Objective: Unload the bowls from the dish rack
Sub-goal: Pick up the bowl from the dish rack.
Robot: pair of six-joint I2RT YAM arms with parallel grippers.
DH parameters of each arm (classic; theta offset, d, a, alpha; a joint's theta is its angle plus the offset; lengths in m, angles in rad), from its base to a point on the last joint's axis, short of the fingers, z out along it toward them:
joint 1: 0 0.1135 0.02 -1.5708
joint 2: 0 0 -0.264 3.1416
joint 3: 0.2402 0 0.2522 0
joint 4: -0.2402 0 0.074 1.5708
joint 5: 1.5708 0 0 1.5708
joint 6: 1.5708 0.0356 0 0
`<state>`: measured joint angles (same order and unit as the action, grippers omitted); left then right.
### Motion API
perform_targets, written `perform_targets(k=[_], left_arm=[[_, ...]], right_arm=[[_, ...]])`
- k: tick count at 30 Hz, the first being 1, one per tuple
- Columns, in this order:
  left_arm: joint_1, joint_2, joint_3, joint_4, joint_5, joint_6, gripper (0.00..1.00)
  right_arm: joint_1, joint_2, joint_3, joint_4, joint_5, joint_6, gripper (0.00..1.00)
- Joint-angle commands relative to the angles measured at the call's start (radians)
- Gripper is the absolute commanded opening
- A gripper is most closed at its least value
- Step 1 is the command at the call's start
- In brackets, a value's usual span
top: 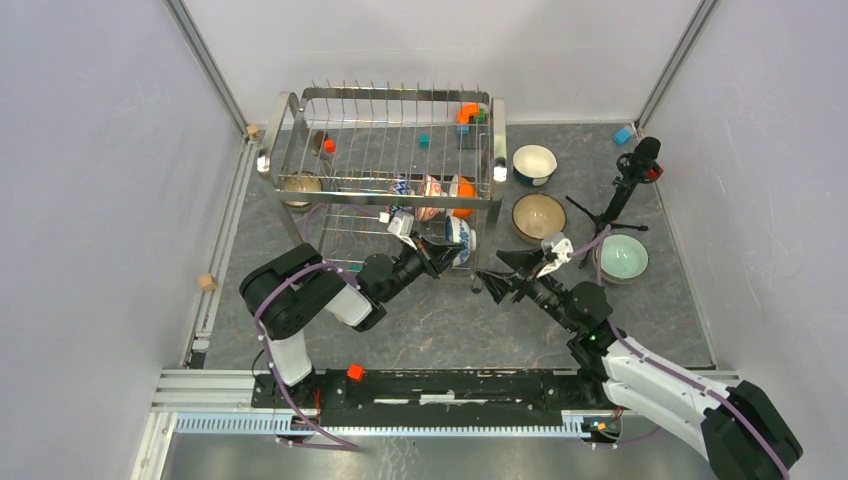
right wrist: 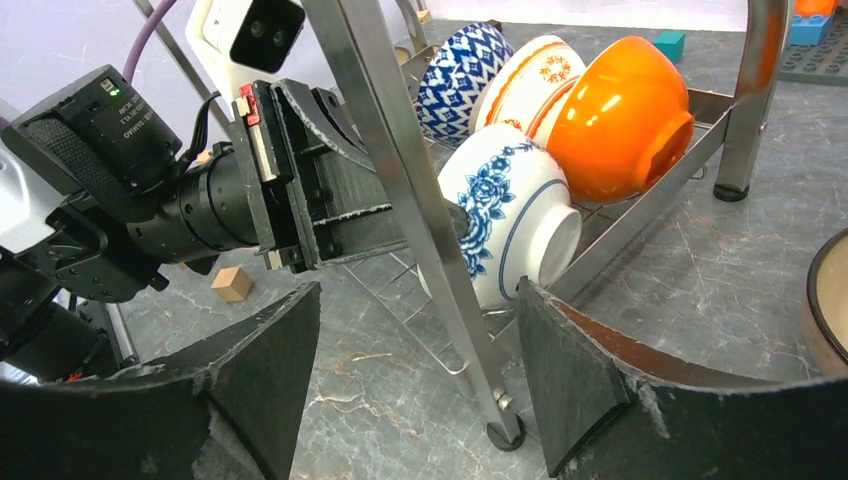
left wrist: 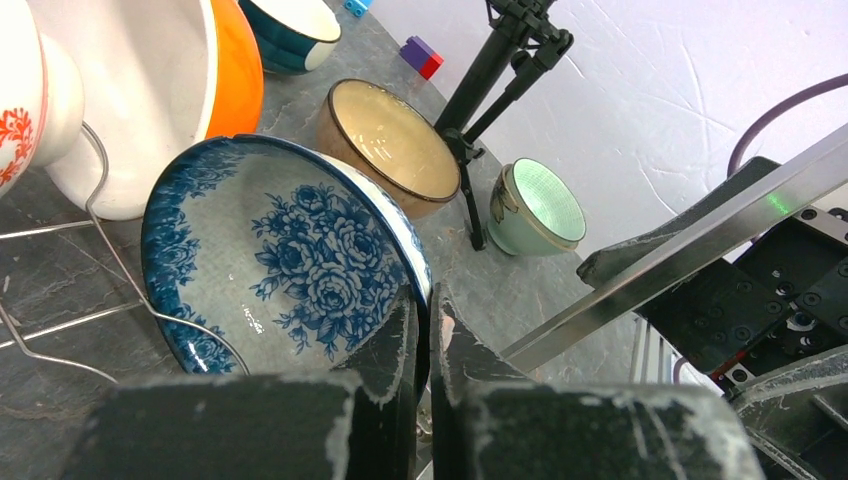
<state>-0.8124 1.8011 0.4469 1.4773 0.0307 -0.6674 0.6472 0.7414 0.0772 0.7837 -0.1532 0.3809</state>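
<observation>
Pinching the near rim of the blue-flowered bowl (left wrist: 290,250), the left end effector (left wrist: 425,310) is pressed together and hides that rim's lowest stretch. The bowl stands on edge in the lower tier of the dish rack (top: 390,98), at its 5 o'clock corner, beside the orange bowl (right wrist: 620,120). From the right wrist, a rack post (right wrist: 380,130) cuts across it. The right end effector (right wrist: 415,300) hangs spread just outside that post. Bare counter (top: 440,330) lies at 6 o'clock, and a brown bowl (top: 538,216) sits at 3 o'clock.

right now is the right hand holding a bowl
No, the right hand stands open and empty, short of the blue-flowered bowl in the dish rack.
</observation>
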Motion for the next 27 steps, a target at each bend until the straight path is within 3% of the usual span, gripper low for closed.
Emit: perform_targets(k=[1,16,27], left_arm=[[0.036,0.010,0.039,0.078,-0.006,-0.024,0.02],[0.051,0.023,0.129,0.079,0.064,-0.065,0.02],[0.051,-0.002,0.116,0.079,0.111,-0.092,0.02]], right_arm=[[0.005,0.062,0.074,0.088,0.037,-0.031,0.76],[0.003,0.188,0.177,0.065,0.272,-0.045,0.48],[-0.022,0.173,0.163,0.041,0.340,-0.045,0.40]])
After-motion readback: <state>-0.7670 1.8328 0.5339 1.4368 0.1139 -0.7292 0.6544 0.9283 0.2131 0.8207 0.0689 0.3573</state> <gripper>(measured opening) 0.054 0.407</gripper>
